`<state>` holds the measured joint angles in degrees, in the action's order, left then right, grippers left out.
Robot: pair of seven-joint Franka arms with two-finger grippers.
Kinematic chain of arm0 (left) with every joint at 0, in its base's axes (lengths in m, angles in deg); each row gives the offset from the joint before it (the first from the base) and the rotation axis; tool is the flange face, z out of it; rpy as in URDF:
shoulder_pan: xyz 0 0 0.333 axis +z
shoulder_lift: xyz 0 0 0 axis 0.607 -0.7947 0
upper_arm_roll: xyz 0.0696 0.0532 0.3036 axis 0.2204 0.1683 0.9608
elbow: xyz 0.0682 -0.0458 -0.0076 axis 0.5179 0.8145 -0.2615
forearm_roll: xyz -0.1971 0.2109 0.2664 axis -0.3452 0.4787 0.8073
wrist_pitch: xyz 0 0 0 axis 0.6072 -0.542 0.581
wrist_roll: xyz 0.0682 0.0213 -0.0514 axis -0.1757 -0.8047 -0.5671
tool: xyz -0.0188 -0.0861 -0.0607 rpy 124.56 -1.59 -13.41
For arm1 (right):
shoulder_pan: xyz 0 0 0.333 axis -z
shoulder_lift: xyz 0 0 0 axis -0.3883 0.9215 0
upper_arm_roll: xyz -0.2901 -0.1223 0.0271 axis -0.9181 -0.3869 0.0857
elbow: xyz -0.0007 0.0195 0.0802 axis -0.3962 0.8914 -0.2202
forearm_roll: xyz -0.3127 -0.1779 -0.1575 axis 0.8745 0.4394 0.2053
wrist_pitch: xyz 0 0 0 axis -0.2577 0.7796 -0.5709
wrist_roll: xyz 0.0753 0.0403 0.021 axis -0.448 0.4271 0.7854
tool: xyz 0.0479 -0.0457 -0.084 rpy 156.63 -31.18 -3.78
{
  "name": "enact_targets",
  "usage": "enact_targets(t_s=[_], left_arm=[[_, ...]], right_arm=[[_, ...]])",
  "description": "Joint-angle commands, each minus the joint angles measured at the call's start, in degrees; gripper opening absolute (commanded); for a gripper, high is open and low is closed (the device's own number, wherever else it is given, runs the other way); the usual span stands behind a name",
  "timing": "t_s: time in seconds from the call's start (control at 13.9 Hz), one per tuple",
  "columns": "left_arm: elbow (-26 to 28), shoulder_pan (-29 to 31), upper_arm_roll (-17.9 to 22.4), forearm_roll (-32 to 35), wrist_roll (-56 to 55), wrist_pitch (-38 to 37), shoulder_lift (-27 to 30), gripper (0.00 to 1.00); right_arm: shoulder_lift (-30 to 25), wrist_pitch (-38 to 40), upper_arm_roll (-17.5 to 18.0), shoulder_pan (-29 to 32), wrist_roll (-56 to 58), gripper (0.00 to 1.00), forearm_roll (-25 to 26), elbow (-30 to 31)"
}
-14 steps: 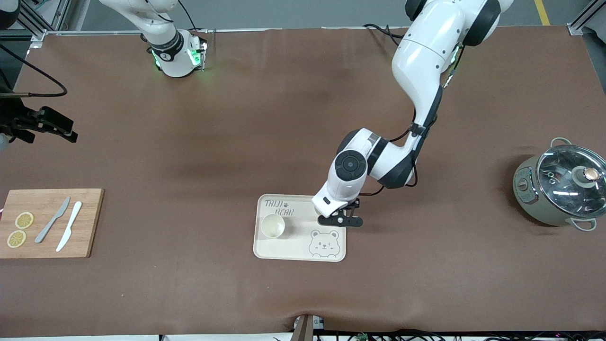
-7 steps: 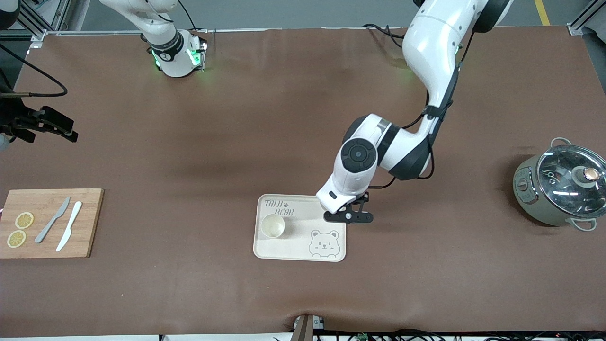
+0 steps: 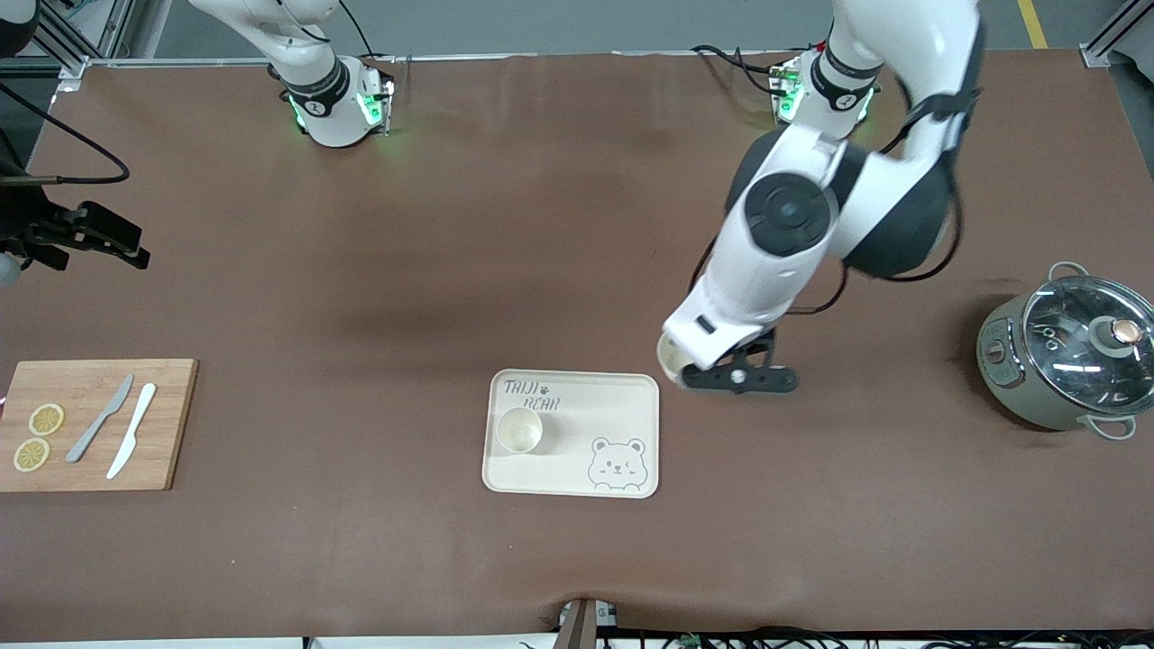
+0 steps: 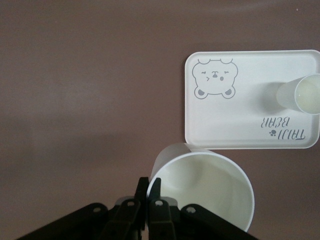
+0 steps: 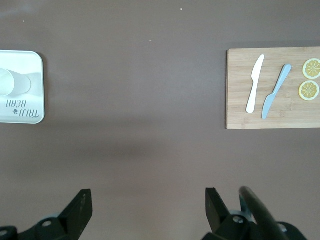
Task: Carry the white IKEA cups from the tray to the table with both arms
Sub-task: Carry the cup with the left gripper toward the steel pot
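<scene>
L gripper (image 3: pixel 735 377) is up in the air over bare table just off the tray's (image 3: pixel 631 389) corner at the left arm's end, fingers (image 4: pixel 150 192) pinched on the rim of a white cup (image 4: pixel 202 190). Cup hangs with it, mouth open toward the wrist cam; only a sliver of it shows in front view.

2nd cup (image 3: pixel 519 429) stands upright on the tray, by the "TAIJI BEAR" lettering, w/ the bear face at the corner nearer the front cam.

R gripper (image 5: pixel 145 212) waits high near the right arm's end of the table, fingers spread wide, nothing between them. Below it: cutting board (image 3: pixel 162 424) w/ 2 knives + 2 lemon slices.

Pot (image 3: pixel 1064 361) w/ glass lid sits at the left arm's end.
</scene>
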<state>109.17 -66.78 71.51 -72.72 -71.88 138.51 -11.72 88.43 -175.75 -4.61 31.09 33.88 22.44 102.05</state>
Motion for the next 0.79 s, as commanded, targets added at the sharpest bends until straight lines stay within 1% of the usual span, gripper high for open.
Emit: enact_targets(t_s=[0.0, 0.29, 0.72], left_arm=[[1.45, 1.19, -0.08, 0.93, 2.56, -3.99, 4.17, 0.0], [1.63, 5.14, -0.08, 0.67, 9.67, -7.26, 7.07, 0.0], [2.42, 16.65, 0.1, 0.67, 25.49, -7.52, 9.97, 0.0]], right_arm=[[-0.1, 0.66, 0.45, 0.37, 0.14, 1.0, -0.99, -0.13], [-0.1, 1.01, 0.54, 0.28, 0.23, 1.0, -0.9, -0.04], [-0.1, 0.93, 0.63, 0.28, 0.41, 1.0, -0.64, 0.22]])
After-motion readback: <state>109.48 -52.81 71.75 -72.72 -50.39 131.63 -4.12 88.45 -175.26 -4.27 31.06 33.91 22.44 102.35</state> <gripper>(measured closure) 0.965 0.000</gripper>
